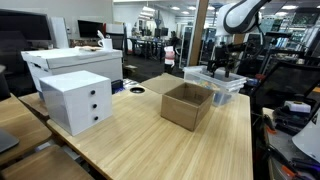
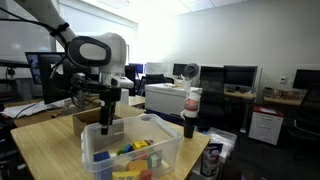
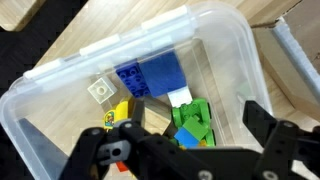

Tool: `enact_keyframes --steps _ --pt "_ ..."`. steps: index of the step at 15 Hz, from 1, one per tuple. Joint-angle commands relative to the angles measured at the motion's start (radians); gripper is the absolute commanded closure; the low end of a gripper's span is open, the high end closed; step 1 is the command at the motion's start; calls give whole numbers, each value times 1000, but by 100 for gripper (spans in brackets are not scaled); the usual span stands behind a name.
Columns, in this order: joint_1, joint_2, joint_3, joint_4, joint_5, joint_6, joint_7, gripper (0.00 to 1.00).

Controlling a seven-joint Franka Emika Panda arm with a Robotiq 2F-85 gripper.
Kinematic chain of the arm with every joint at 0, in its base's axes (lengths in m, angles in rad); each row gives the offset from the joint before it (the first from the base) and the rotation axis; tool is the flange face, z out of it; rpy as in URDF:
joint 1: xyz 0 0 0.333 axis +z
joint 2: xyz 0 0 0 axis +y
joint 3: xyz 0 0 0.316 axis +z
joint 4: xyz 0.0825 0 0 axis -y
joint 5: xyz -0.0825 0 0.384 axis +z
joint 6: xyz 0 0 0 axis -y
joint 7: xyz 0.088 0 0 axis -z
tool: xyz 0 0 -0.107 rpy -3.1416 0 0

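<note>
Office monitors [image 2: 240, 78] fill the background; on the wooden desk [image 1: 150, 132], my end effector [image 2: 106, 127] hangs released, jaws wide, just over a clear bin [image 2: 170, 150] of colored blocks [image 3: 150, 77].

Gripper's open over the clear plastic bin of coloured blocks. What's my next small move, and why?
Probably lower straight down a little. The open gripper hangs over the clear plastic bin with nothing between its jaws, and the green toy block lies almost directly beneath it, beside the blue toy block, so a short descent should bring the fingers around it.
</note>
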Motion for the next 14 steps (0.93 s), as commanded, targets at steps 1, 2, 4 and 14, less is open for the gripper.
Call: enact_keyframes --steps 1,2,4,14 --pt "13 -10 19 -3 11 19 13 0" --pt "21 -15 30 2 1 20 29 0" --pt "30 -28 47 9 -7 26 43 0" --pt "124 -14 138 74 99 51 11 0"
